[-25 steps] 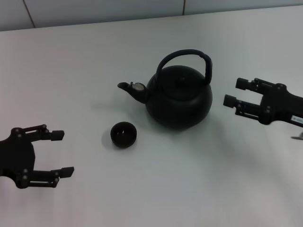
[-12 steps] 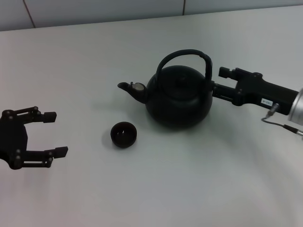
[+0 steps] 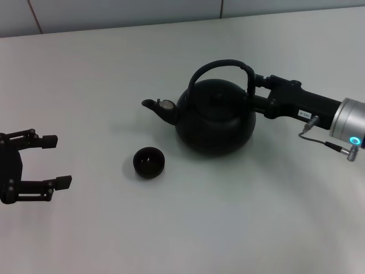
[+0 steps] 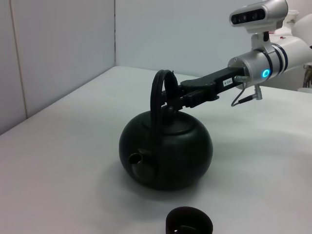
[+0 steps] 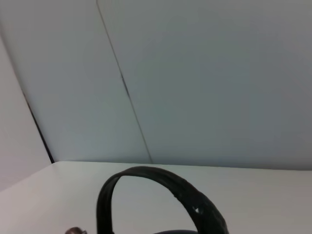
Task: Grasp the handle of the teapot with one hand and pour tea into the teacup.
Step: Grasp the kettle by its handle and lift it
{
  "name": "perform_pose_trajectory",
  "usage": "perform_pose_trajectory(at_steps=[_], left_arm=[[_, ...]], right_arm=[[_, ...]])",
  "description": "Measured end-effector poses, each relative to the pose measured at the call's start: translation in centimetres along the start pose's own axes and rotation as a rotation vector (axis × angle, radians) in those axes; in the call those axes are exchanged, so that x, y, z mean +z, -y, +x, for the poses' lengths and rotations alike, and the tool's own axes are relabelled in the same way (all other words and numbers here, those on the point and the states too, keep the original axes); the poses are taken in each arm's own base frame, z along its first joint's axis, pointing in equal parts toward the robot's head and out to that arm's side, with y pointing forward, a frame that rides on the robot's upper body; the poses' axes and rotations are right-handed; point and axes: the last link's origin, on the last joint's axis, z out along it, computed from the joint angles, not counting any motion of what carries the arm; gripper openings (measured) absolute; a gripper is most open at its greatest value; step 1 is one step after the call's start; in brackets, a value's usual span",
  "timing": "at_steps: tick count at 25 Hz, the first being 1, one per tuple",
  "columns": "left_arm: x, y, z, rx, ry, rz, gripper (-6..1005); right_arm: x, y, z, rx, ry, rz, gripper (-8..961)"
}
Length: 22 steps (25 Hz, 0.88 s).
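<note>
The black teapot [image 3: 215, 123] stands upright mid-table, spout pointing left. Its arched handle [image 3: 219, 65] rises over the lid. The small dark teacup [image 3: 149, 162] sits on the table to the front left of the teapot, below the spout. My right gripper [image 3: 255, 91] reaches in from the right, open, its fingers on either side of the handle's right end. The left wrist view shows the teapot [image 4: 165, 151], the teacup [image 4: 189, 225] and the right gripper [image 4: 173, 96] at the handle [image 4: 157, 97]. The handle [image 5: 161, 178] fills the low part of the right wrist view. My left gripper [image 3: 57, 160] is open and empty at the far left.
The white table [image 3: 228, 228] meets a pale wall [image 3: 114, 11] at the back. A cable [image 3: 319, 140] hangs from the right wrist.
My right gripper has moved left from beside the teapot until its fingers reach the handle's right end. My left gripper has drawn back to the left. Teapot and teacup have not moved.
</note>
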Motion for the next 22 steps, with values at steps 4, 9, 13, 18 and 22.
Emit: perform_pose_trajectory(at_steps=[4,9,13,18,22], left_arm=[[-0.09,-0.02,-0.07,0.000,0.004,0.001,869],[-0.01,-0.08,-0.11,0.000,0.005,0.003,869],[0.15,-0.07,-0.05,0.001,0.003,0.003,869],[0.29,0.02,0.04,0.003,0.004,0.004,870],[0.47,0.10,0.01,0.003,0.006,0.010,870]], right_arm=[[0.37,0.12,0.03,0.004,-0.008,0.012,731],[0.56,0.22,0.08,0.007,-0.013,0.021,731],[0.50,0.33,0.09,0.010,-0.011,0.028,731],[0.33,0.30,0.18,-0.016,-0.012,0.025,730],[0.23,-0.11,0.30,-0.079,-0.001,0.005,729]])
